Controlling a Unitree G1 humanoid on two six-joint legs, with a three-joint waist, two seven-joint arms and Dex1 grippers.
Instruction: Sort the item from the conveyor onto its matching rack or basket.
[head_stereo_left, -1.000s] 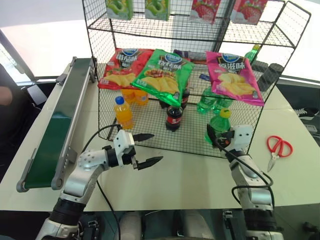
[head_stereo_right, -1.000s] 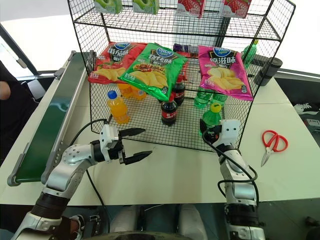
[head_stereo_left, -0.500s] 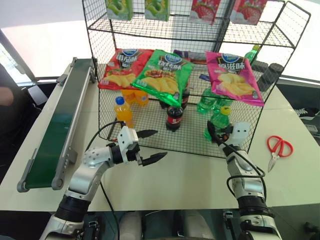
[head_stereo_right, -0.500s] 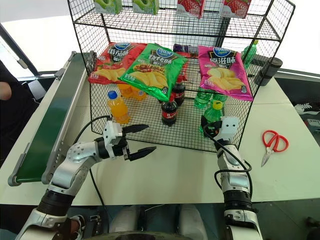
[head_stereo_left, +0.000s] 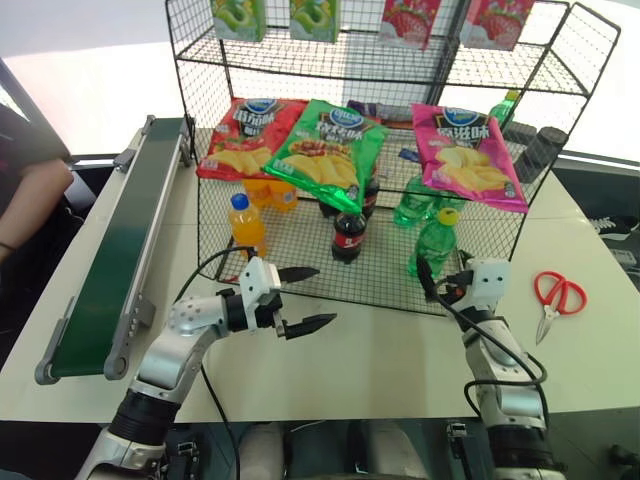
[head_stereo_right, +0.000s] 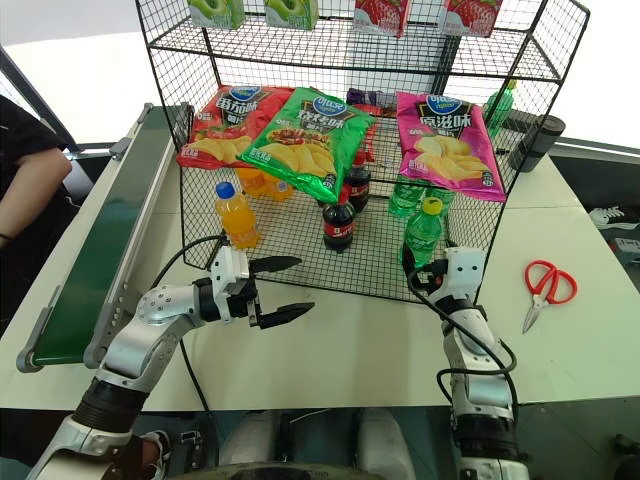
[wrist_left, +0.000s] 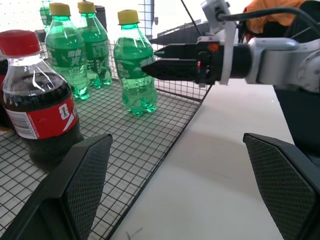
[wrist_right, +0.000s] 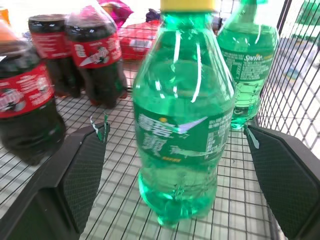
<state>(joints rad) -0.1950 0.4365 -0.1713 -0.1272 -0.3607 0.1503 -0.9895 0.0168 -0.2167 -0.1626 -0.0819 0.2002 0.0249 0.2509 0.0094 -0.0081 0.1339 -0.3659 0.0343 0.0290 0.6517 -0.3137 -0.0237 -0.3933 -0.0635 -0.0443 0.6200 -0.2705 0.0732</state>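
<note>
Green bottle: translucent plastic, yellow cap, green label with white lettering. I see it standing upright on the black wire basket floor near the front right corner. My right gripper, fingers spread, sits just before it, not touching. My left gripper hangs released over the table.

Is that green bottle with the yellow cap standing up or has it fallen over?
Upright. The green bottle stands on its base on the basket's wire floor, yellow cap on top, and the right gripper is open, not holding it.
</note>
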